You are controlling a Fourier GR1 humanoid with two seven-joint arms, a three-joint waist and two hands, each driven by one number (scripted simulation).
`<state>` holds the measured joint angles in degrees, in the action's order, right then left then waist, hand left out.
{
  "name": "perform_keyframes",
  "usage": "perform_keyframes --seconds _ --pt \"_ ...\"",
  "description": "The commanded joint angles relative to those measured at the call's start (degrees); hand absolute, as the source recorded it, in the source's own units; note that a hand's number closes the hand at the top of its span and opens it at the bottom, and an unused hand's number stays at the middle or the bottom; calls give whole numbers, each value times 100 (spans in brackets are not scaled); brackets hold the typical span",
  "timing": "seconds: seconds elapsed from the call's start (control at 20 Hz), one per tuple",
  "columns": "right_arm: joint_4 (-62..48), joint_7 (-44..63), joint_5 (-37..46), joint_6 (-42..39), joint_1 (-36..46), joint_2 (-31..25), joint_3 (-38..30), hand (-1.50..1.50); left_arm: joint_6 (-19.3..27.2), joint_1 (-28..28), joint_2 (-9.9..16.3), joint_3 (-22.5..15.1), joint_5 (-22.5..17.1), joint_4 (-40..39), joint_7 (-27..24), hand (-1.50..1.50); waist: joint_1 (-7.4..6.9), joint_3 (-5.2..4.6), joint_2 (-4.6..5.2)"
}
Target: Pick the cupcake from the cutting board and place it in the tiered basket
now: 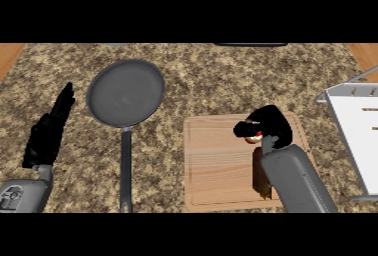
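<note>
A wooden cutting board (pixel 218 165) lies on the granite counter at the lower middle right. My right hand (pixel 266 122) sits over the board's far right part with its fingers curled round the cupcake (pixel 254 138). Only a small yellow and red bit of the cupcake shows under the hand. The tiered basket (pixel 362 125), white with a grey wire frame, stands at the right edge, apart from the hand. My left hand (pixel 50 132) rests at the far left with straight fingers pointing away from me, holding nothing.
A grey frying pan (pixel 125 93) lies left of the board, its long handle (pixel 125 170) running toward the near edge. A dark object shows at the counter's far edge (pixel 249 44). Wooden floor shows at both upper corners.
</note>
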<state>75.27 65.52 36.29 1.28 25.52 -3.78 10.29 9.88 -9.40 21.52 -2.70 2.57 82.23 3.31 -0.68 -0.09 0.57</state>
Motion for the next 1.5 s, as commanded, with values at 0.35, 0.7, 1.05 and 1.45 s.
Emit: perform_keyframes --seconds 0.35,0.7,1.05,1.45 --pt "-1352 1195 1737 1724 1689 -1552 -2236 150 -71 -152 -60 -161 59 116 -50 0 -423 -17 189" --pt "-2012 1414 3733 1964 2569 -2584 -2422 150 -117 -332 -125 -297 124 120 -48 0 -606 -30 218" --pt "-2822 1961 5404 1312 3563 -2790 -2529 150 -125 -392 -198 -394 190 55 32 0 -644 -26 159" --pt "-3637 1969 6148 1098 4482 -2609 -3115 150 -52 -358 -138 -184 185 -91 -27 0 -439 -1 91"
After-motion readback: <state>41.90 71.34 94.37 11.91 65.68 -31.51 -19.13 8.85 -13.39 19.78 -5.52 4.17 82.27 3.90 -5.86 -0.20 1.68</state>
